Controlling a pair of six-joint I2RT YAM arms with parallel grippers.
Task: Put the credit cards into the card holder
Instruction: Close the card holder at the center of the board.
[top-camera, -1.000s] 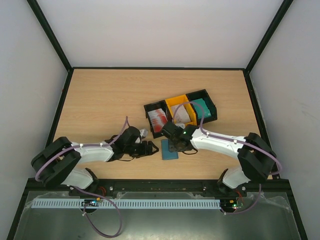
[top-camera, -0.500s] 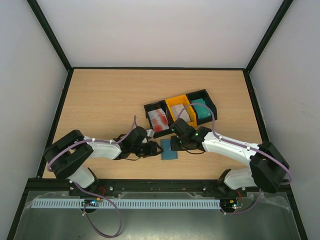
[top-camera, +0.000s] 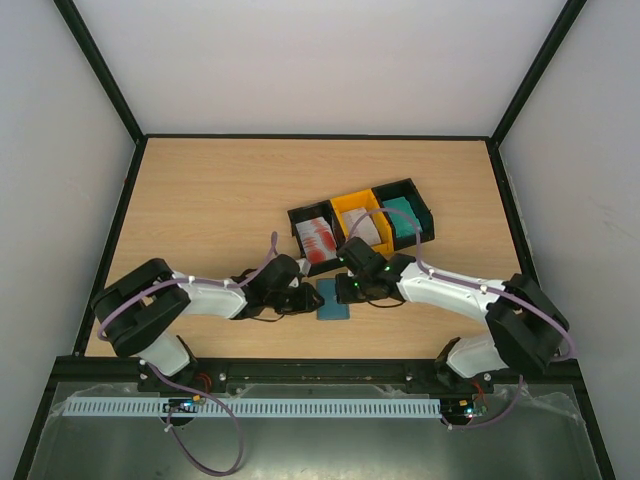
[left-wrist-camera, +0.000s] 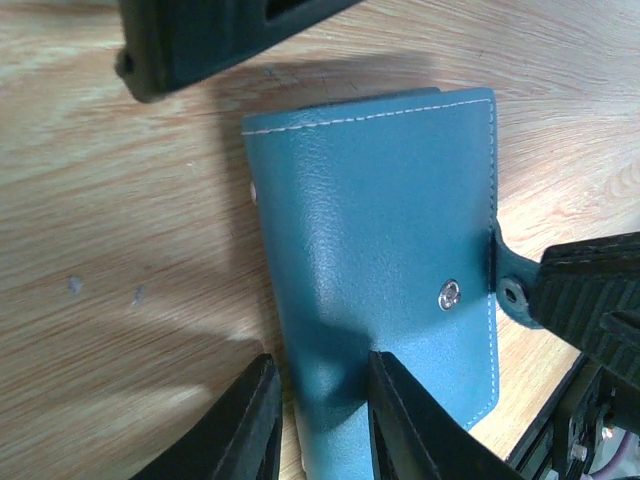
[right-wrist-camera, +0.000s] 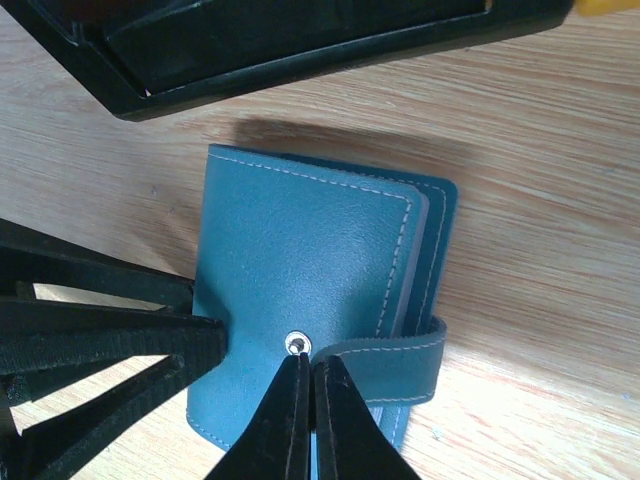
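Observation:
The blue-teal card holder (top-camera: 332, 301) lies closed on the table between my two grippers. My left gripper (top-camera: 311, 297) is open and low at its left edge. In the left wrist view (left-wrist-camera: 322, 420) one finger (left-wrist-camera: 400, 420) rests on the holder's cover (left-wrist-camera: 380, 220) and the other on the wood. My right gripper (top-camera: 347, 290) is shut on the holder's clasp tab (right-wrist-camera: 400, 360), its tips (right-wrist-camera: 308, 375) right beside the bare snap stud (right-wrist-camera: 295, 343). The credit cards stand in the bins: red-and-white (top-camera: 316, 238), whitish-grey (top-camera: 366, 227), green-teal (top-camera: 404, 219).
A row of three bins, black (top-camera: 303, 222), yellow (top-camera: 352, 204) and black (top-camera: 420, 202), stands just behind the holder and close to both wrists. White walls edge the table on the left, back and right.
My left gripper has moved right up to the holder's left edge. My right gripper has shifted left and a little away from me with the tab, and the holder has slid slightly left.

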